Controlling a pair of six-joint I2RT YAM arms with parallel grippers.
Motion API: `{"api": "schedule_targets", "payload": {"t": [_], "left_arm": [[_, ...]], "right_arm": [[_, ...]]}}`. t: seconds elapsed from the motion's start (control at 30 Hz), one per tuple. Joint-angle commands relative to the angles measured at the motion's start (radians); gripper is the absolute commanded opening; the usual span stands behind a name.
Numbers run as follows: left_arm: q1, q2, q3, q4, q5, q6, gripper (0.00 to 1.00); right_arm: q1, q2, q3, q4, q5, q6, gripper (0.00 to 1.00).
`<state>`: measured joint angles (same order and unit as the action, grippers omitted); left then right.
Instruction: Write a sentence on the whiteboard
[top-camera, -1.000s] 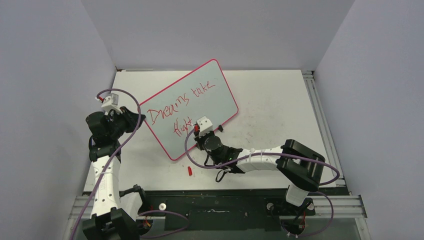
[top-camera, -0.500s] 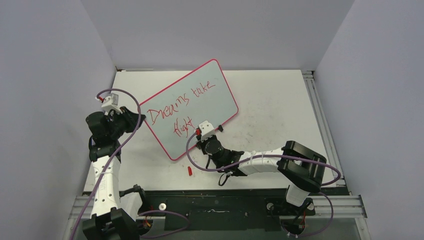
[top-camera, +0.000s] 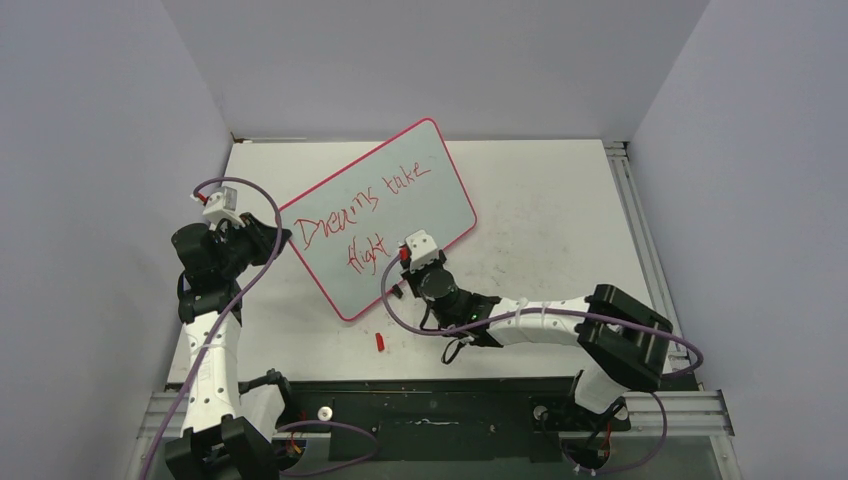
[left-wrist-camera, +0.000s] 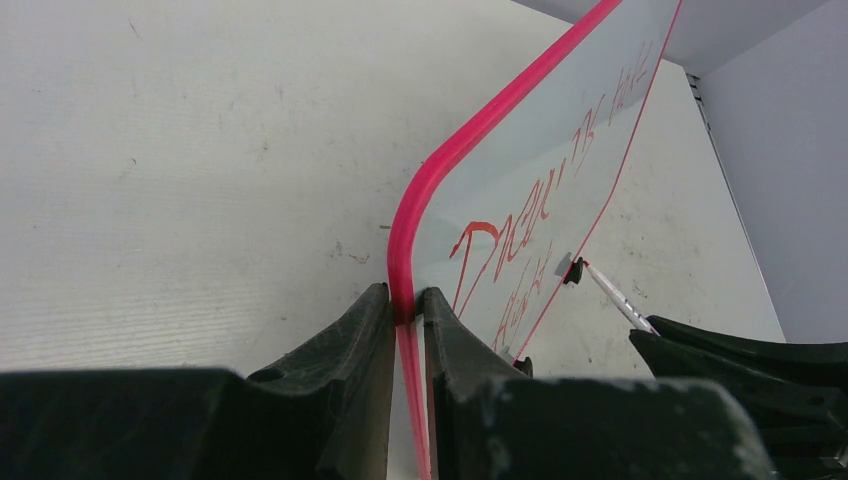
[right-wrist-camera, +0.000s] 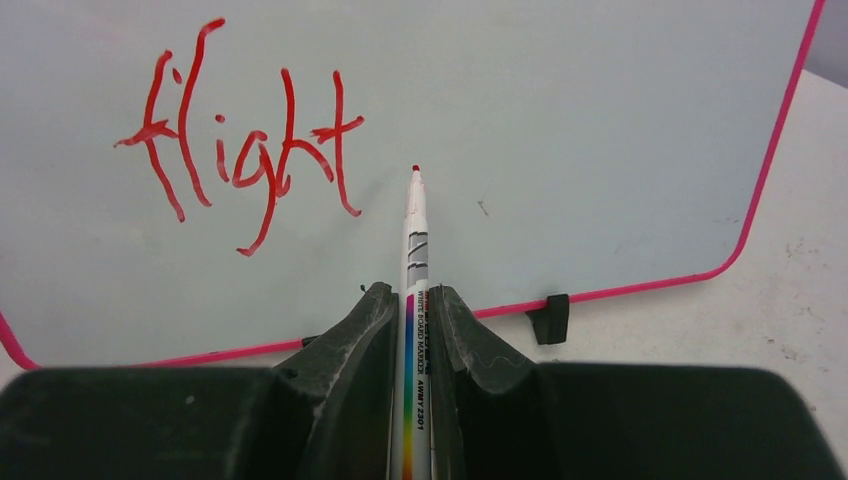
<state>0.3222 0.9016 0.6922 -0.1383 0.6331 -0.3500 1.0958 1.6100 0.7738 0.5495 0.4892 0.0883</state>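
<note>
The whiteboard (top-camera: 400, 200) stands tilted up on the table, with a red-pink rim and "Dreams take flight" written on it in red. My left gripper (top-camera: 283, 236) is shut on its left rim (left-wrist-camera: 404, 290), one finger on each side. My right gripper (right-wrist-camera: 413, 302) is shut on a white marker (right-wrist-camera: 414, 240). The marker's red tip points at the board surface (right-wrist-camera: 580, 120), just right of the word "flight" (right-wrist-camera: 245, 170). I cannot tell whether the tip touches. In the left wrist view the marker (left-wrist-camera: 612, 294) shows beyond the board's lower edge.
A small red marker cap (top-camera: 380, 342) lies on the table in front of the board. A black clip foot (right-wrist-camera: 549, 318) sits on the board's lower edge. Grey walls close in the table on three sides.
My right gripper and its arm have shifted a little to the right along the board, past the end of "flight". The left arm and the board have not moved.
</note>
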Motion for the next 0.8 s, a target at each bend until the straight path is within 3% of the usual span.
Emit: {"api": "schedule_targets", "payload": {"t": [0.0,0.27,0.77], "left_arm": [[-0.014,-0.009,0.009,-0.002,0.032,0.015,0.13],[-0.015,-0.008,0.009,-0.003,0.031,0.016,0.13],[-0.017,0.000,0.011,-0.006,0.027,0.019,0.13]], "right_arm": [[-0.004,-0.111,0.027,0.018,0.024,-0.046,0.05],[-0.061,-0.164,0.008,0.015,-0.078,-0.051,0.05],[-0.117,-0.063,0.029,0.069,-0.176,-0.031,0.05]]}}
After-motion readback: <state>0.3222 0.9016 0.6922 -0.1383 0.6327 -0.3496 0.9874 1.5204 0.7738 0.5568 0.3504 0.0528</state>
